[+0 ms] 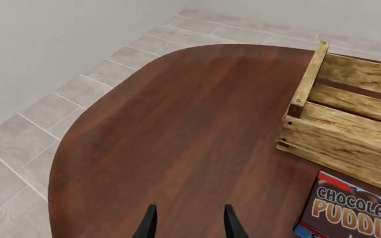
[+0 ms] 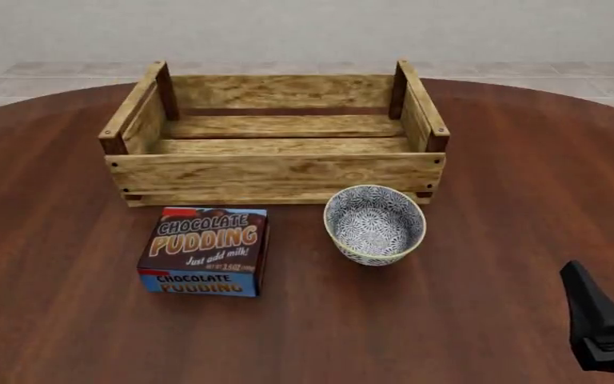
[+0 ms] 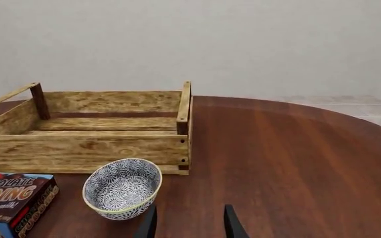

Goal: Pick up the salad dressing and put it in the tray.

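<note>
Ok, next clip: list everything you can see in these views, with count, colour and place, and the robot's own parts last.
Light-wood slatted crate with darker corner posts: one, pale wood, far middle of the table; nothing visible inside it.
Blue-and-brown chocolate pudding box: one, lying flat in front of the crate's left half.
Blue-patterned ceramic bowl: one, blue and white, tipped on its side in front of the crate's right half, close to its front wall.
Round dark-brown wooden table: one, under everything.
Pale tiled floor: beyond the table's edge.
Salad dressing bottle: none visible in any view.
Right gripper: one, black, low over the table's near right, open, holding nothing.
Left gripper: one, black, only in its wrist view, open, holding nothing.
</note>
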{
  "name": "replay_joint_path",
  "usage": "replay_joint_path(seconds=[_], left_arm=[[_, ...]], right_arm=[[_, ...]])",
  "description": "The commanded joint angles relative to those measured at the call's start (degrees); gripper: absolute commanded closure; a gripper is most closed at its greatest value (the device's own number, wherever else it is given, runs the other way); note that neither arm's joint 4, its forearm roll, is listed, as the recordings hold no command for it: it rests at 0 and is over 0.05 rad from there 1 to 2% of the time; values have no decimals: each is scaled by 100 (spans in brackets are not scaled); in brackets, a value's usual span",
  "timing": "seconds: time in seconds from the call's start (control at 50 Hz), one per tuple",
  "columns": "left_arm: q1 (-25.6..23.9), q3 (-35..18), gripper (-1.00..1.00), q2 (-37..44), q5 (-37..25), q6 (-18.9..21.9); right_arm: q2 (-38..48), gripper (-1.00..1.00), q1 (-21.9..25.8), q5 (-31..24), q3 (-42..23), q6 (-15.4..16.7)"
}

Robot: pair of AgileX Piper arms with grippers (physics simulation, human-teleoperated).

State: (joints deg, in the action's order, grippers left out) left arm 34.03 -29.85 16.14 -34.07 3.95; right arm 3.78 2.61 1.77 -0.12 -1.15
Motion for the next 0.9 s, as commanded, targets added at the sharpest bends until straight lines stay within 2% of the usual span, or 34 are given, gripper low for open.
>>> replay_joint_path(seconds=[0.02, 0.5, 0.9], left_arm=[[298, 104, -100, 252, 82, -27], [892, 581, -100, 580, 493, 77], [1080, 809, -100, 519, 503, 207]], right_arm=[[0, -100, -4, -5, 0, -16], [38, -100, 33, 2, 0, 67], [25, -100, 39, -11, 1, 90]])
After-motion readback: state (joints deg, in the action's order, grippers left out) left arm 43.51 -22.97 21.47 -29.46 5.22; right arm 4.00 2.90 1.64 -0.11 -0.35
